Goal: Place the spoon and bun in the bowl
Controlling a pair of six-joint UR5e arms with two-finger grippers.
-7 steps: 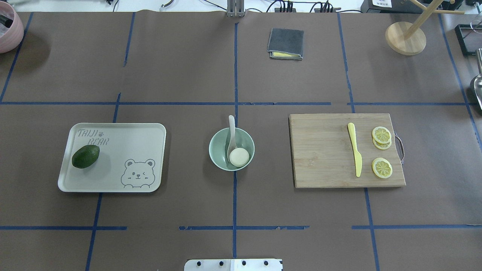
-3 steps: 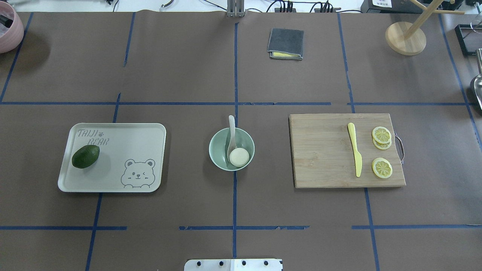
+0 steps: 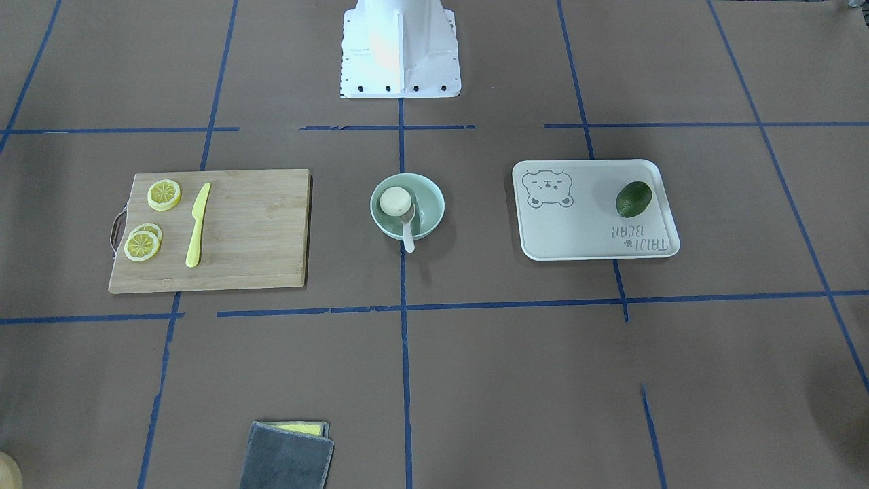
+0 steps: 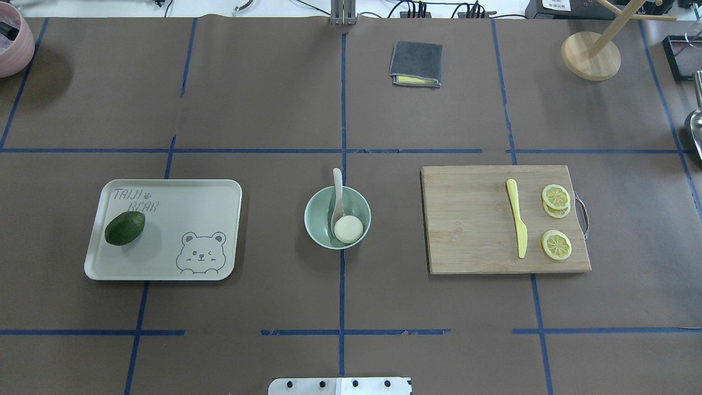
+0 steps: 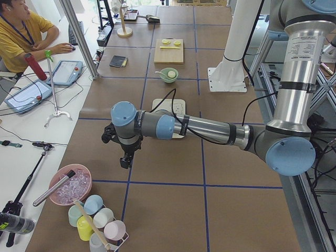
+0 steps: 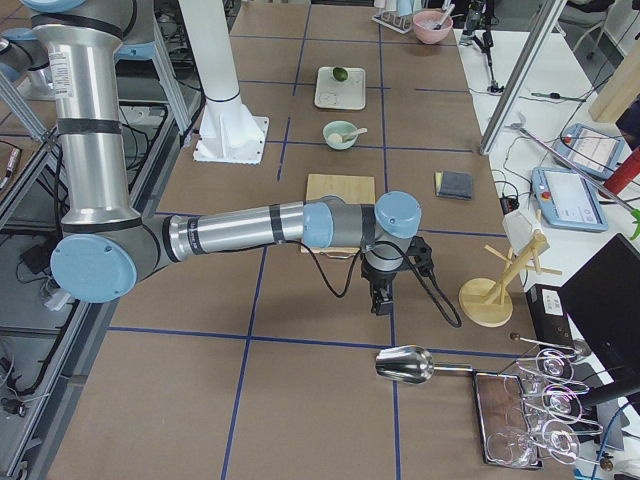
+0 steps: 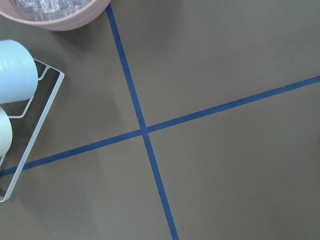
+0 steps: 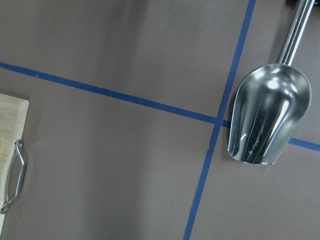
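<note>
The pale mint-green bowl (image 4: 313, 220) stands at the table's middle; it also shows in the front-facing view (image 3: 435, 204). The cream bun (image 4: 347, 229) lies inside it. The off-white spoon (image 4: 337, 186) rests in the bowl with its scoop beside the bun and its handle over the far rim. My left gripper (image 5: 125, 160) hangs over the table's left end, far from the bowl. My right gripper (image 6: 380, 300) hangs over the right end, also far from it. Both show only in the side views, so I cannot tell whether they are open or shut.
A white tray (image 4: 164, 263) with an avocado (image 4: 125, 228) lies left of the bowl. A wooden cutting board (image 4: 471, 225) with a yellow knife (image 4: 517, 225) and lemon slices (image 4: 556, 244) lies on the right. A folded grey cloth (image 4: 416, 63), a wooden stand (image 4: 590, 55), a metal scoop (image 8: 262, 120) and a pink bowl (image 7: 60, 12) sit at the edges.
</note>
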